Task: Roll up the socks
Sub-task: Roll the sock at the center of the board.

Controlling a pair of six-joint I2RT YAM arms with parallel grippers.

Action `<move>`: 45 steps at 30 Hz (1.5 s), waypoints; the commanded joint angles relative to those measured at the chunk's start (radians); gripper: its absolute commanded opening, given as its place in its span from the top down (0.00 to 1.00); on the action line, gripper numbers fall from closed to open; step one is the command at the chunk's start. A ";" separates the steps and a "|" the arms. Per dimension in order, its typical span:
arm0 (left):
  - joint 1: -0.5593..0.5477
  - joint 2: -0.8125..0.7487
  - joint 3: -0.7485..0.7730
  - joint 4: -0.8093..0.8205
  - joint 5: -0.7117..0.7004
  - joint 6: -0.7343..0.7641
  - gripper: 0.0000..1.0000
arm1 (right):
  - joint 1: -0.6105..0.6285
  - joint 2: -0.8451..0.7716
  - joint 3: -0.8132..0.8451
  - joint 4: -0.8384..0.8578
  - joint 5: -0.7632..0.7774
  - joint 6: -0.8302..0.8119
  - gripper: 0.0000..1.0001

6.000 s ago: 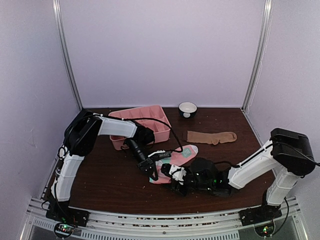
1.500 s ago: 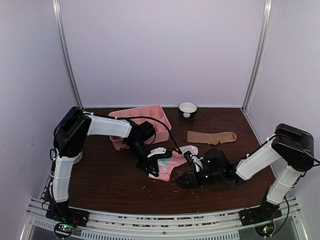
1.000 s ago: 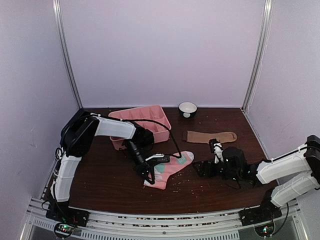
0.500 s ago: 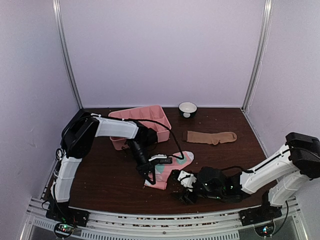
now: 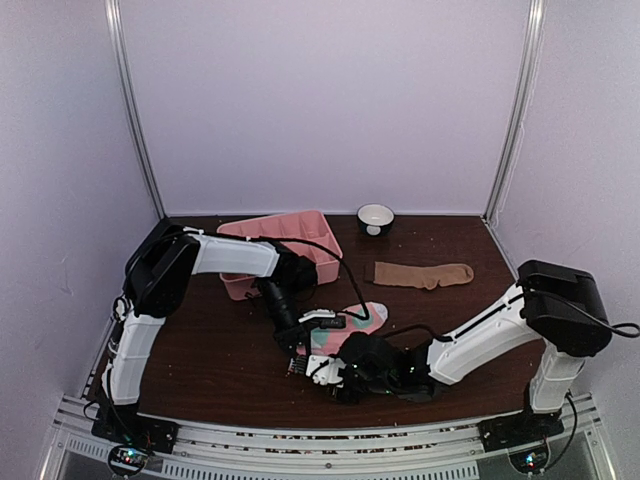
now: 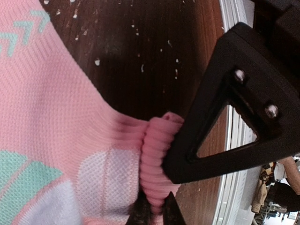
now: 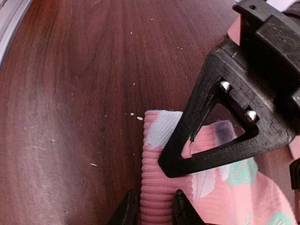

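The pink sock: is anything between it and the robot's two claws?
Nothing visible. Both grippers are on the ribbed cuff of the pink sock: the left gripper pinches its edge, and the right gripper closes on it from either side. The tray, bowl and tan sock lie farther back.

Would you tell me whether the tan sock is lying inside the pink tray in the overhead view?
No, the tan sock lies flat on the table, apart from the pink tray.

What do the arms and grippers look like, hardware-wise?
Left arm and right arm: white tubular links, black joint housings, black cables looping outside, green LEDs at the bases. Gripper fingers are black open triangular frames with two silver screws.
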 commanded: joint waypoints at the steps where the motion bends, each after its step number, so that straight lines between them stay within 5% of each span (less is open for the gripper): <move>1: -0.013 0.089 -0.026 0.058 -0.167 0.037 1.00 | -0.051 0.023 0.030 -0.034 -0.001 0.029 0.79; 15: -0.013 0.092 0.028 -0.049 -0.082 0.156 0.93 | -0.076 0.099 -0.027 -0.063 -0.132 0.170 0.76; 18: -0.009 0.078 0.033 -0.059 -0.088 0.166 0.77 | -0.094 0.123 -0.039 -0.067 -0.180 0.212 0.85; 19: -0.005 0.057 0.023 -0.044 -0.087 0.164 0.64 | -0.102 0.130 -0.046 -0.069 -0.200 0.230 0.88; 21: 0.016 -0.005 -0.012 0.010 -0.087 0.147 0.07 | -0.119 0.141 -0.059 -0.073 -0.238 0.267 0.92; 22: 0.028 -0.042 -0.031 0.039 -0.085 0.140 0.03 | -0.125 0.146 -0.067 -0.072 -0.257 0.287 0.94; 29: 0.067 -0.435 -0.275 0.327 -0.166 0.087 0.02 | -0.194 0.202 -0.133 0.013 -0.454 0.453 0.99; 34: 0.061 -0.741 -0.505 0.629 -0.383 0.043 0.02 | -0.246 0.218 -0.144 0.057 -0.571 0.563 0.99; 36: 0.076 -0.717 -0.539 0.657 -0.444 0.055 0.02 | -0.261 0.225 -0.134 0.047 -0.615 0.588 1.00; 39: 0.097 -0.589 -0.436 0.468 -0.391 0.109 0.02 | -0.280 0.237 -0.096 -0.005 -0.682 0.619 1.00; 43: 0.080 -0.796 -0.608 0.758 -0.429 0.061 0.02 | -0.310 0.246 -0.080 -0.027 -0.771 0.650 1.00; 45: 0.096 -0.734 -0.516 0.722 -0.472 -0.007 0.02 | -0.326 0.255 -0.060 -0.089 -0.781 0.652 0.99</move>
